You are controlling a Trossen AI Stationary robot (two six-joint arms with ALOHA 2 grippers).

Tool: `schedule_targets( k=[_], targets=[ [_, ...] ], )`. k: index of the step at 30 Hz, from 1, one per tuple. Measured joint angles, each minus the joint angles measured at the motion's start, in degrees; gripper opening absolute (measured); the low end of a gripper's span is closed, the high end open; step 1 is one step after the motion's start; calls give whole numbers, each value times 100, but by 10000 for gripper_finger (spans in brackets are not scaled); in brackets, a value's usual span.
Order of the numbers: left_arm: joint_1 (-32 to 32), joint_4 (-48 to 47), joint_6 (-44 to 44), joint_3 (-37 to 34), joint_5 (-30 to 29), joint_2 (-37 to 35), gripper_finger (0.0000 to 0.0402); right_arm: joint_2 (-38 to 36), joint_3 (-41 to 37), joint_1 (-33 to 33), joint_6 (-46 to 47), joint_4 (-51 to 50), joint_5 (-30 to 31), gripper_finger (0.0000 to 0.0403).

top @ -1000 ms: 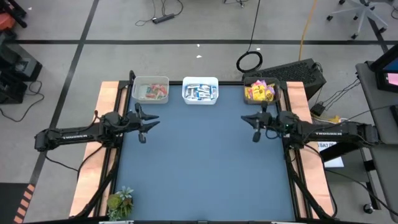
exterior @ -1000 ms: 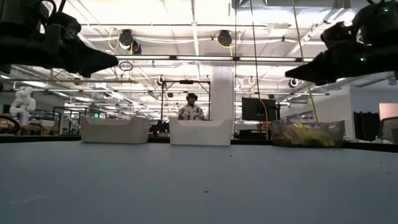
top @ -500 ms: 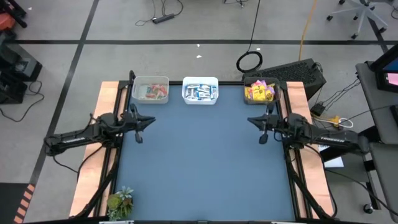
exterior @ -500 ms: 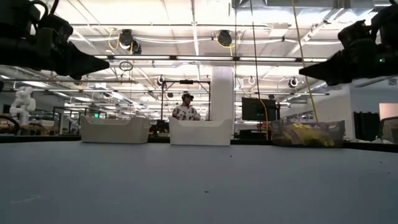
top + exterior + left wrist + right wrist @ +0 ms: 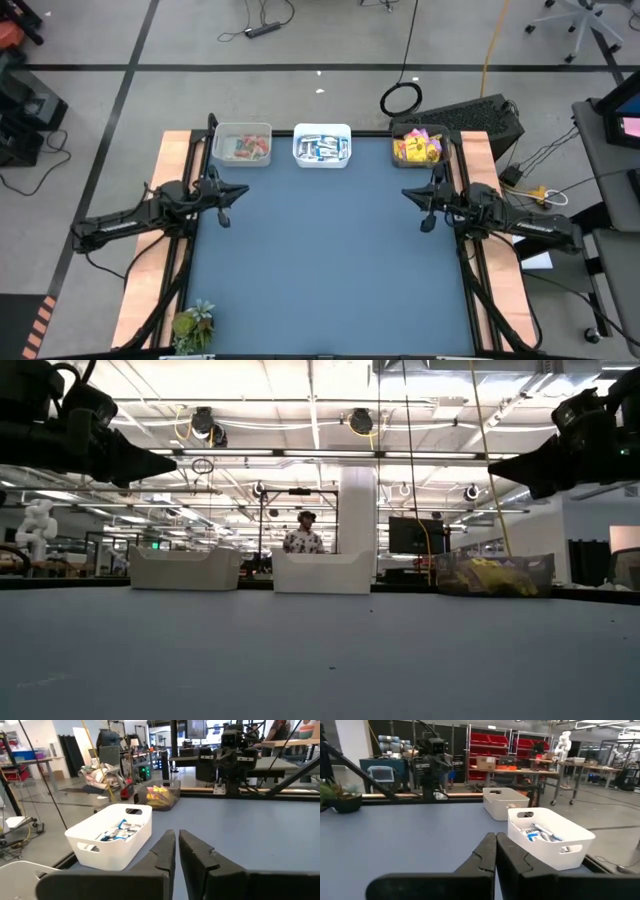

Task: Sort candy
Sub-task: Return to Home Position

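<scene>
Both arms are up off the flat blue table [image 5: 330, 265] and nothing is in either grip. The left claw [image 5: 176, 835] hangs over the table's left side, near the edge. Its two dark fingers are clenched almost together, with only a thin slit between them. Across the way, the right claw [image 5: 495, 837] hovers over the right side, also clenched tight on nothing at all.

All the candy sits in three bins lined up along the far edge. The small red and pink pieces [image 5: 245, 148] lie in the pale translucent bin [image 5: 242, 126] on the left. Just beside it, the blue-and-white bar wrappers [image 5: 322, 149] fill the white plastic bin [image 5: 322, 127] in the middle. The yellow packets [image 5: 417, 151] are heaped in the dark bin [image 5: 394, 145] at the right corner, apart from the other two.

A small green leafy plant [image 5: 193, 324] stands at the near left corner, well away from both claws.
</scene>
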Motion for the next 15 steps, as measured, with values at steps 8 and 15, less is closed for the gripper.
schedule_targets(
  k=[8, 15],
  targets=[
    [72, 17, 45, 0, -232, 0, 31, -20, 0, -7, 6, 63, 389, 0],
    [234, 60, -256, -7, -260, 0, 31, -24, 0, -7, -179, 191, 1273, 0]
  ],
)
